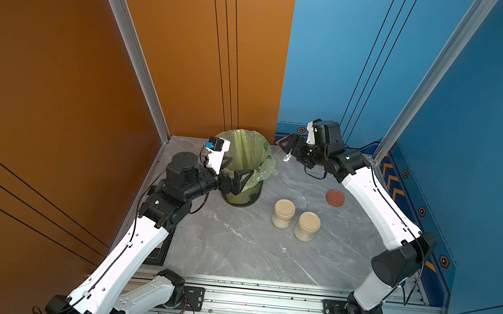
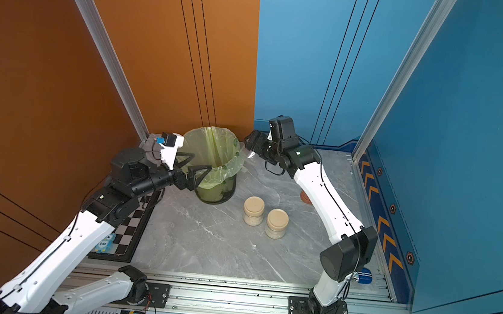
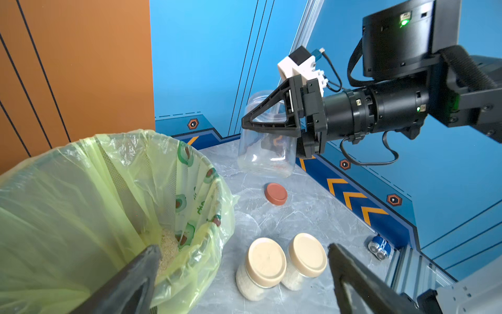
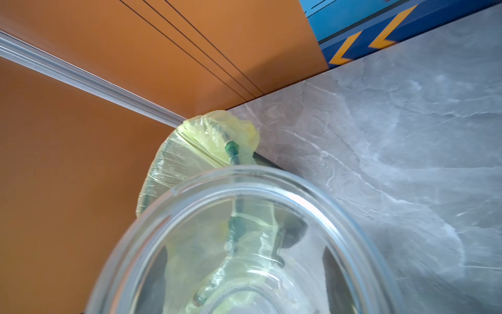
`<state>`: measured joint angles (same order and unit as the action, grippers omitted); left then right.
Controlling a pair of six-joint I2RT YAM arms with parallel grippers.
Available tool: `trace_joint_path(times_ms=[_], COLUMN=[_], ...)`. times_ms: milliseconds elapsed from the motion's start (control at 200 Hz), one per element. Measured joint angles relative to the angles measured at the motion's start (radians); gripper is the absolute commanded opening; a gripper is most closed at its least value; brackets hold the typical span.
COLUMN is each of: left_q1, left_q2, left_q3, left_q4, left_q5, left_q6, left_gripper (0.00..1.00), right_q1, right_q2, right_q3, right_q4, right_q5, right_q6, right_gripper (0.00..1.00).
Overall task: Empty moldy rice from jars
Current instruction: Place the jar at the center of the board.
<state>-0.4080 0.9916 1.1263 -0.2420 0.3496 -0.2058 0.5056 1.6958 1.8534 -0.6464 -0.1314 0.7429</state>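
Left wrist view has the right gripper (image 3: 252, 130) in the upper middle of the frame, its jaws pinched on a clear jar (image 3: 267, 155) that wears no lid and shows no grains inside; one black finger (image 3: 271, 127) crosses the jar's near wall, the other is hidden behind it; below the jar, on the grey table (image 3: 298, 217), a reddish-brown lid (image 3: 275, 193) lies flat; lower in the frame stand two lidded jars (image 3: 262, 267), beige tops on, side by side and very close, with pale rice (image 3: 247, 285) packed behind their clear walls; more of the same grains lie at the bottom of the green bag (image 3: 81, 190) at lower left; a small blue object (image 3: 379, 247) sits by the table's edge at lower right; in both top views the left gripper (image 1: 241, 167) hangs over the rim of the bin (image 1: 240, 199) in the middle of the frame, jaws spread wide with nothing between them, while the right gripper is just right of that rim, near the back wall; the two lidded jars stand lower right of the bin, well apart from both grippers, and the loose lid lies further right; right wrist view is filled at the bottom by the held jar's round rim, the bag showing through its clear wall
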Motion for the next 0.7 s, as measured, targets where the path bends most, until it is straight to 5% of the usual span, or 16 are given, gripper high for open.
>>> trace_joint_path(times_ms=[701], left_q1=[-0.189], left_q2=[-0.021], left_q3=[-0.052], left_q4=[-0.16], left_q5=[-0.026], left_q6=[-0.026], left_gripper=[0.98], right_q1=[0.04], right_q2=[-0.436], right_q3=[-0.622], right_q4=[0.086], right_q5=[0.549], right_q6=[-0.214], right_gripper=[0.0])
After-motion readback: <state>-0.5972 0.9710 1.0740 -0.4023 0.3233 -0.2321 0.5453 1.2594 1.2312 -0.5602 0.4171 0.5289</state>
